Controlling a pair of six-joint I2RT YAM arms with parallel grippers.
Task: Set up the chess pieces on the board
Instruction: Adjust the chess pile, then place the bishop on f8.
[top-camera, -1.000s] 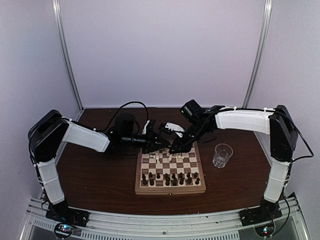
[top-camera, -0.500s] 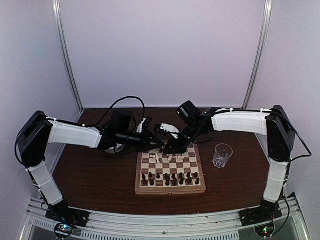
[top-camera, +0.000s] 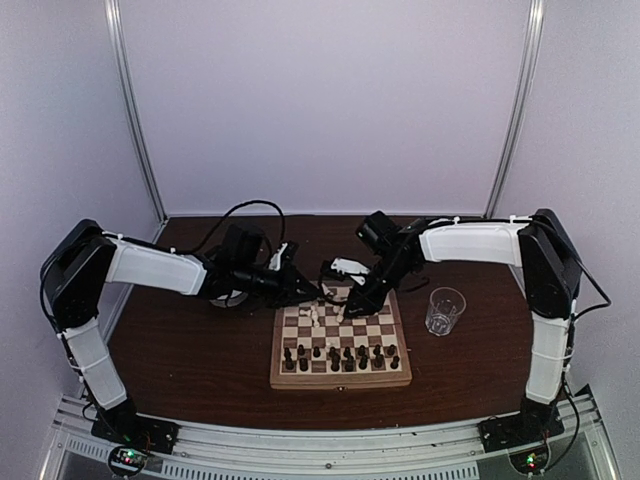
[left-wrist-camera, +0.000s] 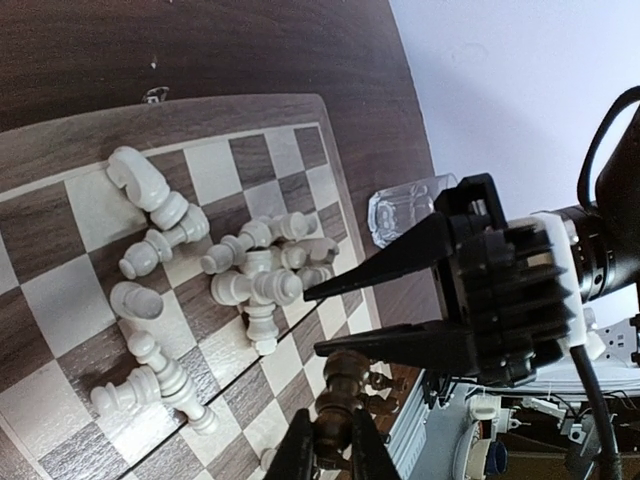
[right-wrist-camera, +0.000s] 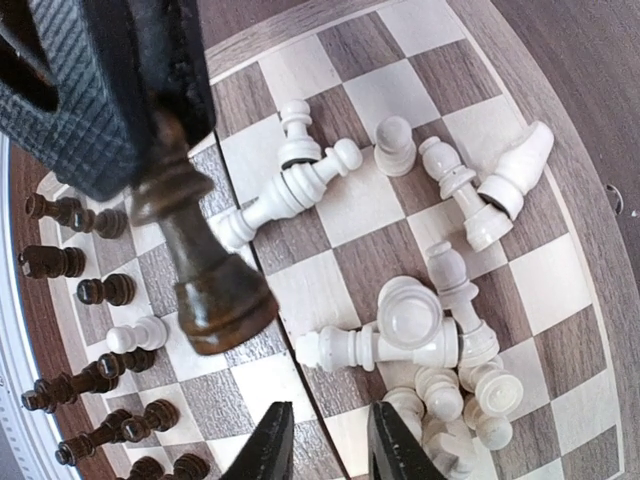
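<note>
The board (top-camera: 340, 381) lies in the middle of the table. Dark chess pieces (top-camera: 340, 354) stand in rows on its near side. Cream-white pieces (top-camera: 325, 315) lie toppled in a heap on its far half, as the left wrist view (left-wrist-camera: 255, 285) and right wrist view (right-wrist-camera: 420, 320) also show. My left gripper (top-camera: 305, 290) (left-wrist-camera: 333, 418) is shut on one dark piece (left-wrist-camera: 350, 378) (right-wrist-camera: 215, 290) and holds it above the board's far half. My right gripper (top-camera: 350, 305) (right-wrist-camera: 331, 405) is open and empty, low over the board (right-wrist-camera: 330, 210) beside the white heap, close to the left gripper.
A clear drinking glass (top-camera: 444, 310) stands on the table right of the board, also in the left wrist view (left-wrist-camera: 400, 205). Both arms reach in over the far edge of the board. A black cable loops behind the left arm (top-camera: 250, 210).
The left gripper, still holding the dark piece, has drawn slightly back and left. The right gripper has swung left, then back and lower over the board's far half, jaws open.
</note>
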